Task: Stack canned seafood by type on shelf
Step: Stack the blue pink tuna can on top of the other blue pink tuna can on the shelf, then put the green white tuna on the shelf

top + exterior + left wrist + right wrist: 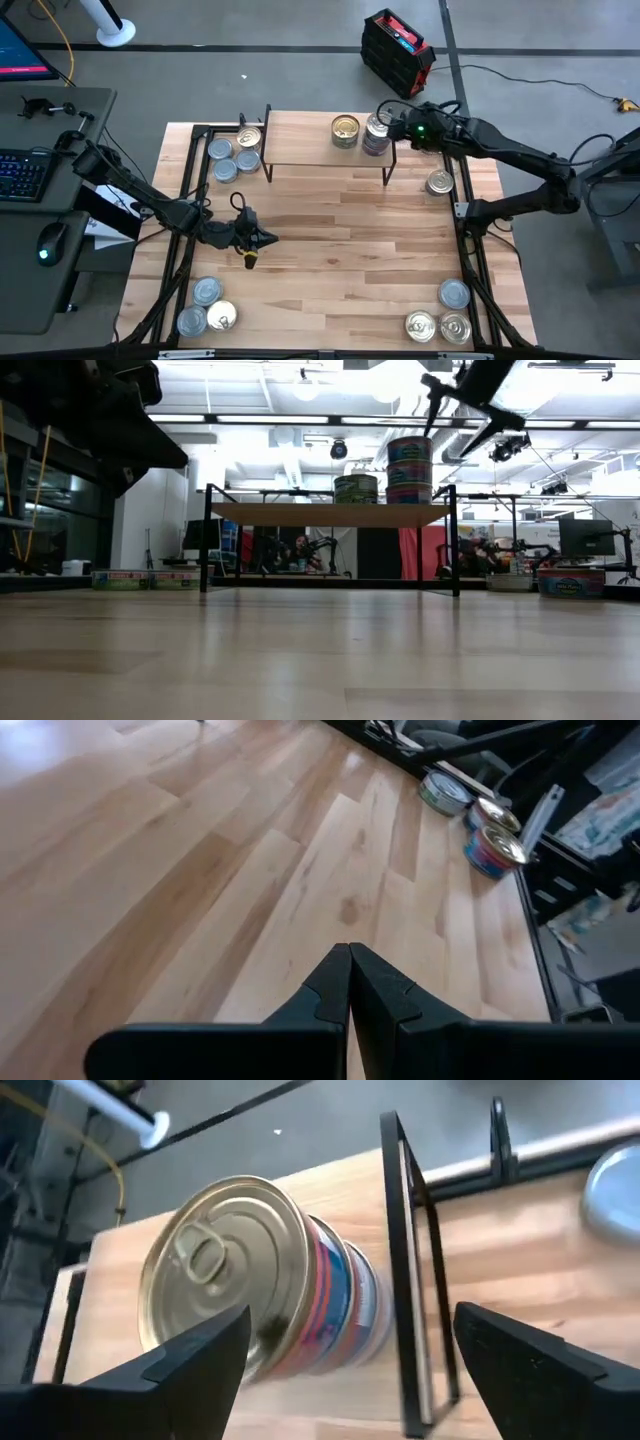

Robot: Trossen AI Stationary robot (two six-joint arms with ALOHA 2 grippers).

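From above, the shelf (325, 150) lies with its long axis across the table (330, 250), near the far edge. On it stand one gold-lidded tin (345, 130) and, just beside it at the right end, a stack (376, 135) of tins with a silver top. The right gripper (392, 125) hangs over that stack with fingers spread wide and nothing held. Loose tins lie in groups: four (235, 155) left of the shelf, two (440, 182) right of it near the table's right edge, three (207, 306) at the near left corner, three (440, 314) at the near right. The left gripper (262, 238) sits over the table's left middle, pinched shut and empty; the broad centre of the board lies open around it. From table height, the shelf (330, 515) stands on thin black legs with a clear gap underneath; on top are a single tin (356, 488) and a stack (408, 470) of three that can be counted, all upright, and the right gripper (460, 415) is poised above the stack, fingers apart. The left wrist camera shows its fingertips (350, 982) together over bare wood, with three tins (475, 818) far off by the edge. The right wrist camera looks down between its wide fingers (195, 1360) at the stack's gold pull-tab lid (225, 1255), close to the shelf's end frame (400, 1270); part of a grey-lidded tin (615, 1190) lies beyond.
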